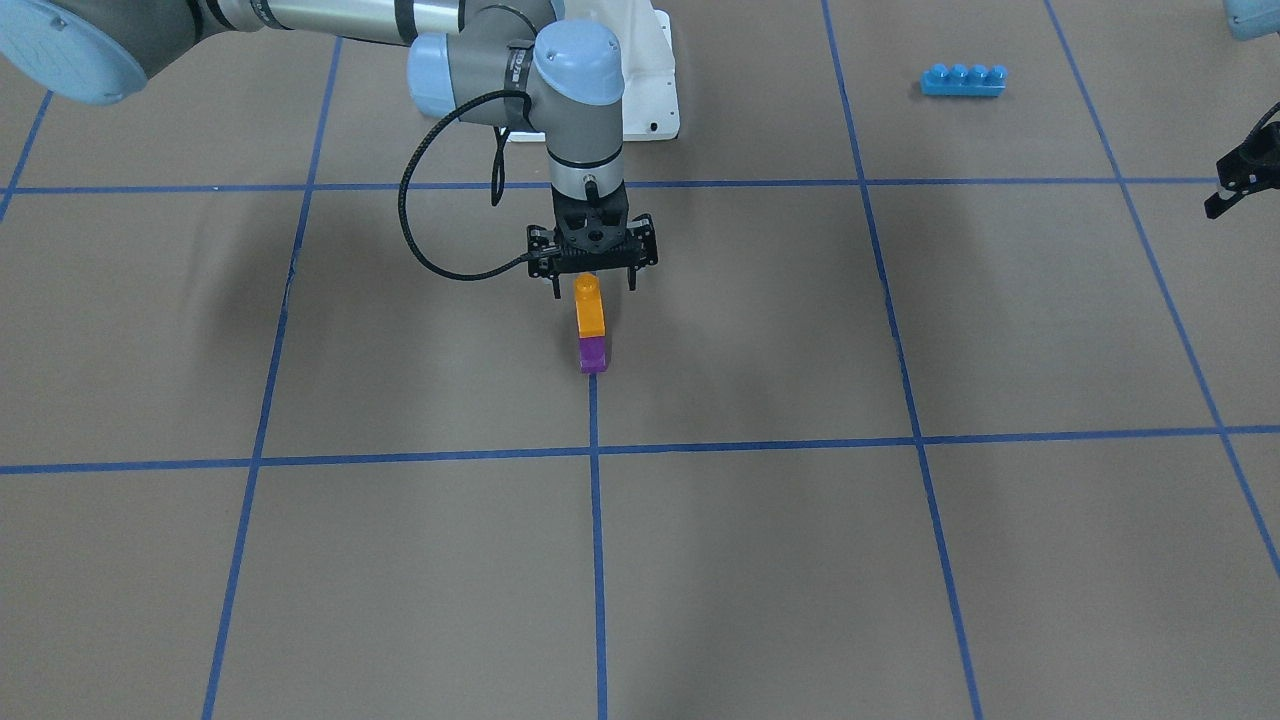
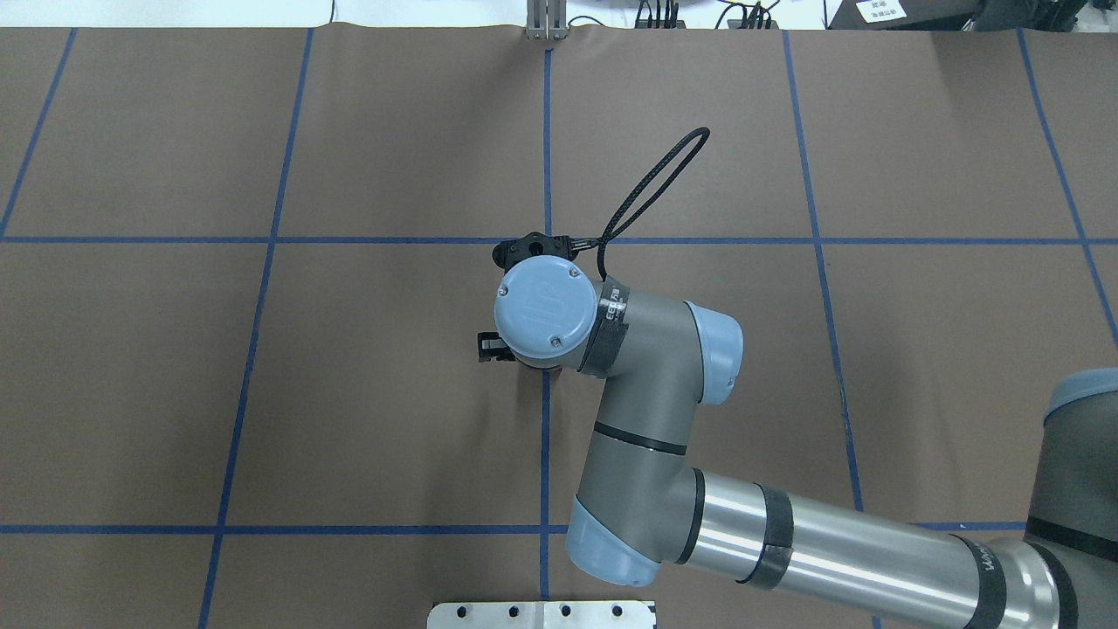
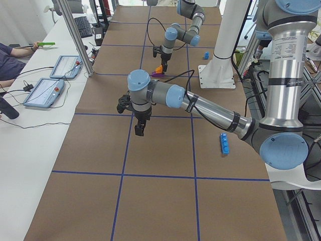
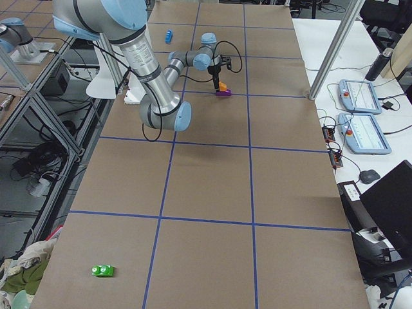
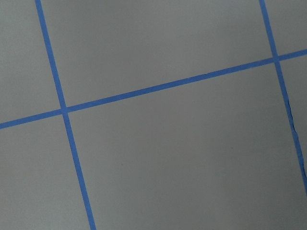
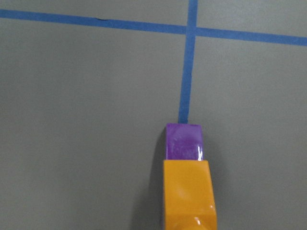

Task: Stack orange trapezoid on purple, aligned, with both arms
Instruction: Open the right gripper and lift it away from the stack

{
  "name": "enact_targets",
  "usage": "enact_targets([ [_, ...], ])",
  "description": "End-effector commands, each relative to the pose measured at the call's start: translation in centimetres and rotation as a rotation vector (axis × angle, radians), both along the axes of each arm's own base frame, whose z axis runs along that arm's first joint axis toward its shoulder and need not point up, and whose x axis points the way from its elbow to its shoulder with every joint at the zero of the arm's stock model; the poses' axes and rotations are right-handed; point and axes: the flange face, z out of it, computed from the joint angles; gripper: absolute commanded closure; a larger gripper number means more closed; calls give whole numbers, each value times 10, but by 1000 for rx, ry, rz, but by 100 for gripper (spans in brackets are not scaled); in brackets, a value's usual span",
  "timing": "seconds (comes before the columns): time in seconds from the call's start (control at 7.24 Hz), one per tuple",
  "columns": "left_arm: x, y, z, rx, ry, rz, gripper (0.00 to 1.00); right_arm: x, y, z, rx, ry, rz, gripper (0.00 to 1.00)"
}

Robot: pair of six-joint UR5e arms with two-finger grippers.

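In the front-facing view, the small glossy orange plastic trapezoid block (image 1: 590, 314) sat stud-up on the small glossy dark-purple plastic block (image 1: 594, 356), near the middle of the brown table marked with blue tape lines (image 1: 780, 330). The right gripper (image 1: 594, 288) hung just above, its black fingers spread wide either side of the orange stud and touching nothing. I judged the stack placed and released, so the next move called for a straight lift clear without brushing it. The left gripper (image 1: 1238, 172) showed at the frame's edge, well apart, and I could not tell whether it was spread or closed. A long blue four-stud plastic brick (image 1: 963, 80) lay far off. Overhead, the right arm (image 2: 646, 384) hid both blocks under its wrist. In the side views the pair's long axis ran from the robot toward the operators' side, with the purple block's end sticking out past the orange; the slope's direction was too small to read. The right wrist camera showed orange over purple, in line with a tape strip.
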Motion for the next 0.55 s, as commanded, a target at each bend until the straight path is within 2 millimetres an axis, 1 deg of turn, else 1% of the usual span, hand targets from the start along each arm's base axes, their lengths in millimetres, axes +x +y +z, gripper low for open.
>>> enact_targets([
  [0.0, -1, 8, 10, -15, -3, 1, 0, 81, -12, -43, -44, -32, -8, 0],
  [0.14, -2, 10, 12, -19, -5, 1, 0, 119, -37, -46, -40, -40, -31, 0],
  [0.28, -2, 9, 14, -20, -6, 1, 0, 168, -70, -29, -38, -46, -52, 0],
  [0.41, -2, 9, 15, -19, -6, 3, 0, 230, -98, 3, -19, -49, -94, 0],
])
